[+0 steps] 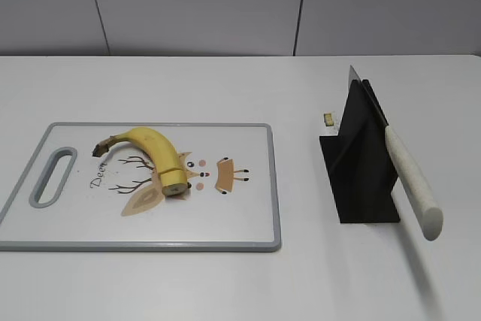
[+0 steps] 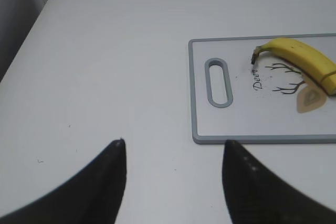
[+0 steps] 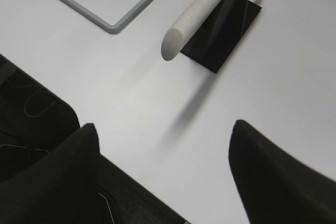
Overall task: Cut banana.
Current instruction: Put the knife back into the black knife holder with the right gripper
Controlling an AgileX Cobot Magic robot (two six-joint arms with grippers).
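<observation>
The banana (image 1: 154,152) lies on a white cutting board (image 1: 240,216) at the left, stem to the far left, cut end toward the front. It also shows in the left wrist view (image 2: 304,56) on the board (image 2: 252,124). A knife with a white handle (image 1: 412,182) rests in a black stand (image 1: 361,178) at the right; the handle (image 3: 202,11) and stand (image 3: 231,35) show in the right wrist view. My left gripper (image 2: 173,148) is open and empty over bare table, left of the board. My right gripper (image 3: 163,129) is open and empty near the table's front edge, short of the handle.
A small pale object (image 1: 328,119) lies behind the stand. The board has a grey rim, a handle slot (image 1: 52,177) at its left and a tan deer print (image 1: 203,178). A grey wall stands behind the table. The table's front edge (image 3: 126,177) crosses the right wrist view.
</observation>
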